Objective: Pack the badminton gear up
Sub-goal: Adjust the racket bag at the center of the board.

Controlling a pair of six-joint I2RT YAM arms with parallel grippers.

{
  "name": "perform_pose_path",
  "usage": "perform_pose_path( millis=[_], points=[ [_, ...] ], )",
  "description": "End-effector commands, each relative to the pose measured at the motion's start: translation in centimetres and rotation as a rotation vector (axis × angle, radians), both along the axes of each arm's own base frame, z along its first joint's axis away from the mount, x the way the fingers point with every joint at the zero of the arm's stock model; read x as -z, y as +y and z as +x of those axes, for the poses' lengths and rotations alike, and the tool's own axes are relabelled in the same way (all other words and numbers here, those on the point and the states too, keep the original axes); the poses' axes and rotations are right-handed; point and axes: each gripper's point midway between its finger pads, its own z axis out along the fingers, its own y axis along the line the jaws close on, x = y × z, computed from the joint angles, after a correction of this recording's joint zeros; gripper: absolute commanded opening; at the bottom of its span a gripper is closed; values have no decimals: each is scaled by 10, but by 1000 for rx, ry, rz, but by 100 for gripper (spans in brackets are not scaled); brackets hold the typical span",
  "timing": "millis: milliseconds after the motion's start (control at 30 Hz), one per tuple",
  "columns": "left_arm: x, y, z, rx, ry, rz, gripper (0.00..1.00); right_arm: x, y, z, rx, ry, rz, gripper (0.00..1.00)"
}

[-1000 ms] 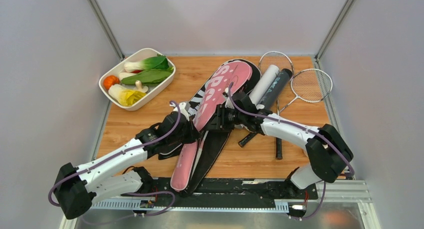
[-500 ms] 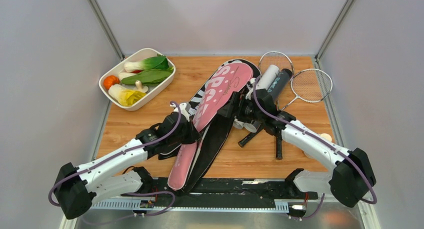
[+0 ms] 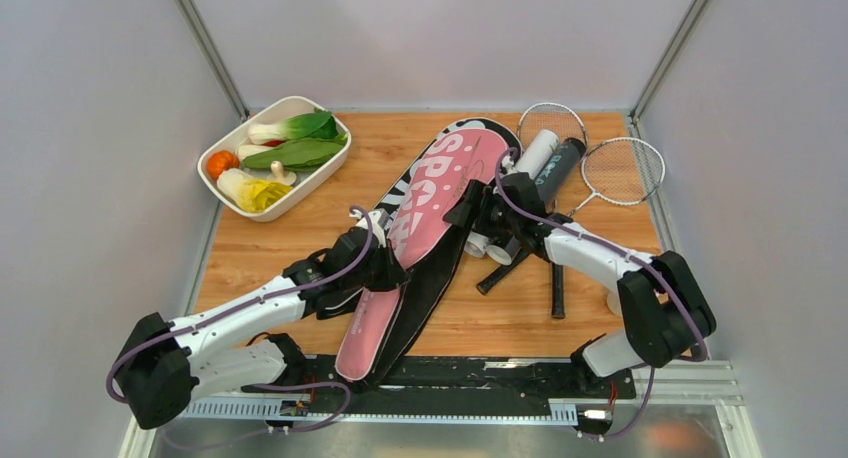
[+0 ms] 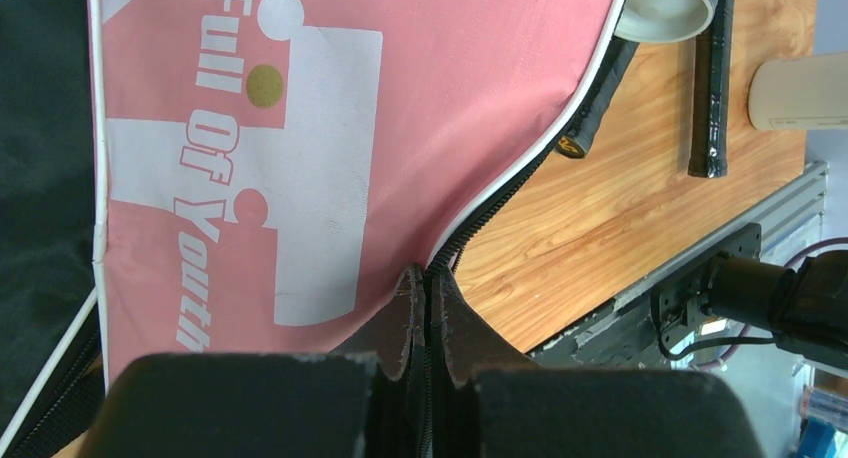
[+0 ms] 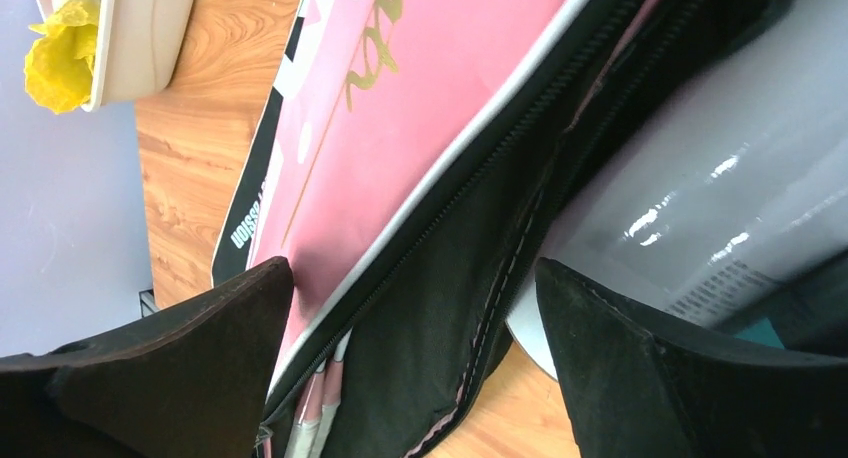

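Clerk: Left side first. State of the left gripper (image 4: 425, 296)?

Inspector: Clenched on the zip edge of the pink cover (image 3: 440, 188), towards its narrow end. The cover's broad end lies well ahead of the fingers, on top of the black cover (image 3: 430, 283).

Clerk: And the right gripper (image 5: 412, 278)?

Inspector: Released. The jaws are wide and nothing is gripped between them. It hangs over the pink cover's right-hand edge, where the zip gapes. Black lining shows directly below the fingers.

Clerk: The rest of the gear?

Inspector: What I can see lies outside the covers. The white tube (image 3: 535, 150) is just right of the right gripper, with the black tube (image 3: 560, 166) beside it. The rackets (image 3: 622, 170) lie beyond those, well apart from either gripper.

Clerk: Step in hand?

Inspector: In my judgement, opening the cover for loading. One side is pinned, and the mouth is not yet held wide.

Clerk: Next move?

Inspector: Probably the right gripper must close on the upper flap's edge and lift, keeping clear of the white tube. A thin fabric edge calls for a low, square approach.
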Motion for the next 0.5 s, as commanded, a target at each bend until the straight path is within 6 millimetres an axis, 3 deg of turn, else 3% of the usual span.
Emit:
perform_pose_path(
  millis=[0, 167, 333, 400, 467],
  points=[
    [7, 2, 2, -10, 1, 8, 0, 1, 12, 9, -48, -49, 33, 98],
    [11, 2, 2, -14, 9, 9, 0, 8, 31, 9, -119, -31, 103, 87],
    [11, 1, 3, -15, 7, 5, 0, 14, 36, 12, -129, -20, 120, 81],
    [11, 1, 3, -15, 6, 4, 0, 14, 37, 14, -134, -29, 115, 70],
    [10, 1, 3, -15, 3, 2, 0, 14, 39, 16, -142, -32, 112, 50]
  ],
)
